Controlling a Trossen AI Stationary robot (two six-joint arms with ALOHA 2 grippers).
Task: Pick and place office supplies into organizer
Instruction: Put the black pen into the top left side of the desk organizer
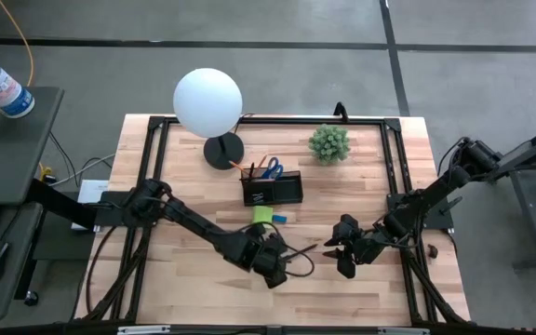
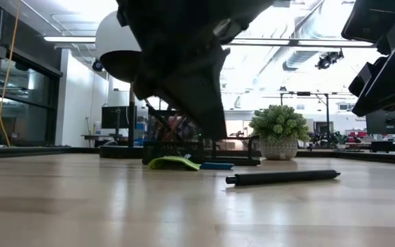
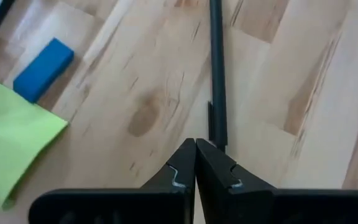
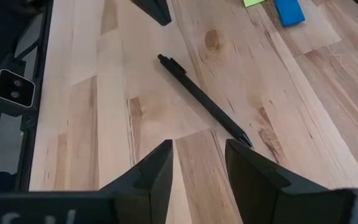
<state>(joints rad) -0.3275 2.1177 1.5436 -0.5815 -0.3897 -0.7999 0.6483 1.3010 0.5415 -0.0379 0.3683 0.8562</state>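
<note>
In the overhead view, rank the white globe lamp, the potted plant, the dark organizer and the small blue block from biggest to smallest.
1. White globe lamp, though it stands nearer the camera
2. Dark organizer
3. Potted plant
4. Small blue block

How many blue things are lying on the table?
1 on the bare wood: the small blue block, beside the lime-green sticky-note pad. The blue-handled scissors stand in the dark organizer; more may hide inside.

- I see a pale wooden table (image 1: 194, 186).
- The organizer (image 1: 272, 189) stands mid-table.
- Lamp base (image 1: 222, 151) and potted plant (image 1: 328, 143) sit behind the organizer.
- Green sticky-note pad (image 1: 262, 215), blue block (image 1: 278, 219) and black pen (image 4: 204, 101) lie in front of it.
</note>
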